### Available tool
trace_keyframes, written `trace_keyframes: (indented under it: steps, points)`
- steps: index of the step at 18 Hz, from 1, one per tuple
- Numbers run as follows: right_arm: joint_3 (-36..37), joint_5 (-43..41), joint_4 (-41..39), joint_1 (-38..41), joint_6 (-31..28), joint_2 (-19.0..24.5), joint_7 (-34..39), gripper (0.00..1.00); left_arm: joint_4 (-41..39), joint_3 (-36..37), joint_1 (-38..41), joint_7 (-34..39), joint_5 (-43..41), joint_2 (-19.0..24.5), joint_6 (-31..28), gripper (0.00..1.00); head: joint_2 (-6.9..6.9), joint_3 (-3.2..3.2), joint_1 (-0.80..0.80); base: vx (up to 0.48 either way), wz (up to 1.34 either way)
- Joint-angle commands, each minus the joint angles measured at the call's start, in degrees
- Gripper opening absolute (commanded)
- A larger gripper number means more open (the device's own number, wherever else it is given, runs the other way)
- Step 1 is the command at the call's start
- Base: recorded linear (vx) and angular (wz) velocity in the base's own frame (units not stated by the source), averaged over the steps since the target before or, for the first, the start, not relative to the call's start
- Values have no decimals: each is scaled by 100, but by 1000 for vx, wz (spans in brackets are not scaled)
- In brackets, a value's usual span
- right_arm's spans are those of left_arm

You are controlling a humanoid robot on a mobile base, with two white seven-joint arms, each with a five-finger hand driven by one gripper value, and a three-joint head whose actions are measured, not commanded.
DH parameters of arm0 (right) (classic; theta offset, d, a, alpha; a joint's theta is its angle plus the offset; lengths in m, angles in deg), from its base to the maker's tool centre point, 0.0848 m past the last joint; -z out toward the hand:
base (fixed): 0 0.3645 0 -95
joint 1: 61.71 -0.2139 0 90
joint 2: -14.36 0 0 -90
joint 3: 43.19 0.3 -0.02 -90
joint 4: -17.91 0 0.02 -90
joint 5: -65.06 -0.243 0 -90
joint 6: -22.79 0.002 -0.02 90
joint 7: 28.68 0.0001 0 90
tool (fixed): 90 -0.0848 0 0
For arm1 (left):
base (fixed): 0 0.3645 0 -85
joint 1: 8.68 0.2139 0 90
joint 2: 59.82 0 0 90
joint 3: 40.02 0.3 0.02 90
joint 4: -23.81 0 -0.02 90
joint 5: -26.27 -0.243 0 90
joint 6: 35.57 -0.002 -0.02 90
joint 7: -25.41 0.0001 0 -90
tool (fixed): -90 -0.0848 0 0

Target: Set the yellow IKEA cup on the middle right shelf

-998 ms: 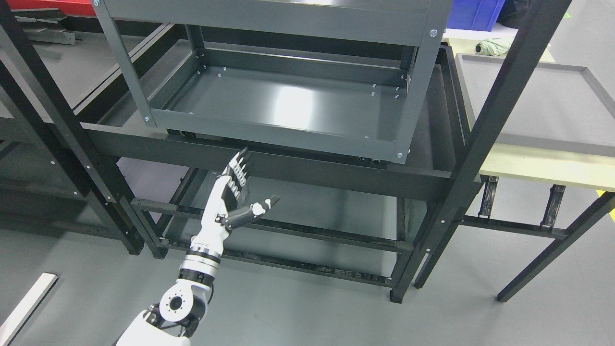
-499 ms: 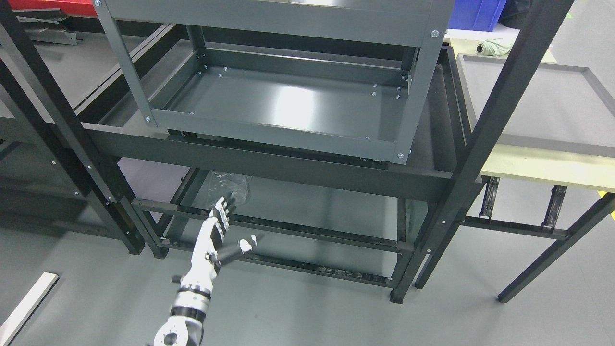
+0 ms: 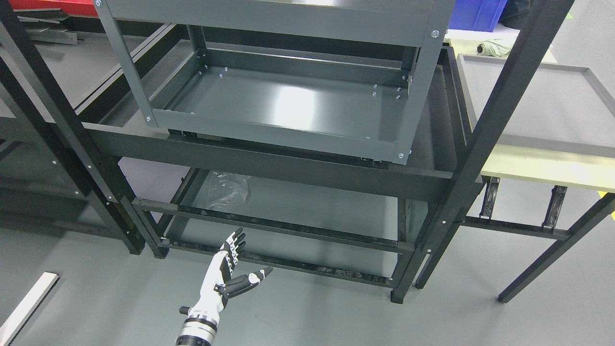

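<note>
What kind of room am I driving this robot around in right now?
Probably a workshop or storage area: bare black metal racks, a grey steel cart on one of them, a blue bin at the back, and a plain grey floor.

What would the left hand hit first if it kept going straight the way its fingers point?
Probably the rack's lower front crossbar just above the left hand, whose open fingers point up and slightly right; depth is unclear, so it could pass in front.

The left hand (image 3: 230, 274) rises from the bottom edge, fingers (image 3: 234, 247) straight, thumb splayed out, holding nothing.
</note>
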Motion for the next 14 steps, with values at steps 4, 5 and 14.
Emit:
trace_keyframes:
  steps: [4, 5, 14]
  points:
    - [-97, -141, 1, 79, -5, -100, -5, 99, -161, -216, -2, 4, -69, -193, 86, 99, 0, 0, 0, 0, 0]
    - [-97, -141, 1, 79, -5, -100, -5, 99, -161, -216, -19, 4, -69, -193, 86, 99, 0, 0, 0, 0, 0]
    - [-97, -141, 1, 79, -5, -100, -5, 99, -704, -391, -387, -5, -69, -193, 77, 99, 0, 0, 0, 0, 0]
